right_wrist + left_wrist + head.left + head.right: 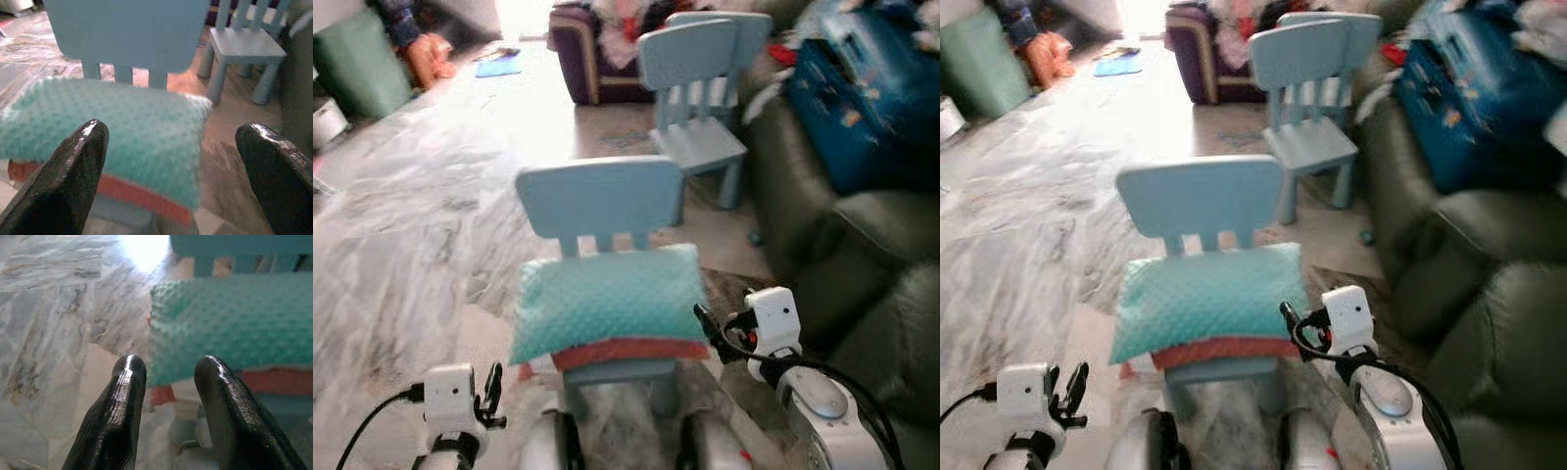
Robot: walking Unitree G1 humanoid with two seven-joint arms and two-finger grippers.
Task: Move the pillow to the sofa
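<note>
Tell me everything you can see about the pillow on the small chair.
The pillow is teal, soft-looking, with a dimpled, bumpy cover and a red-orange underside or layer along its front edge. It lies flat on the seat of the nearer light-blue chair, against the backrest slats, overhanging the seat's sides. Neither end effector touches it.

Daylight pours in from the far end of the room, blowing out the marble floor (pixel 538 108) to pure white there; the same glare burns at the top of the left wrist view. The dark sofa (pixel 862 264) sits in dull shade on the right. Both eye views are soft, smeared toward the edges. In the right wrist view the pillow (pixel 117 132) and chair (pixel 132 34) blur, while highlights glint on the black fingers (pixel 122 401)
</note>
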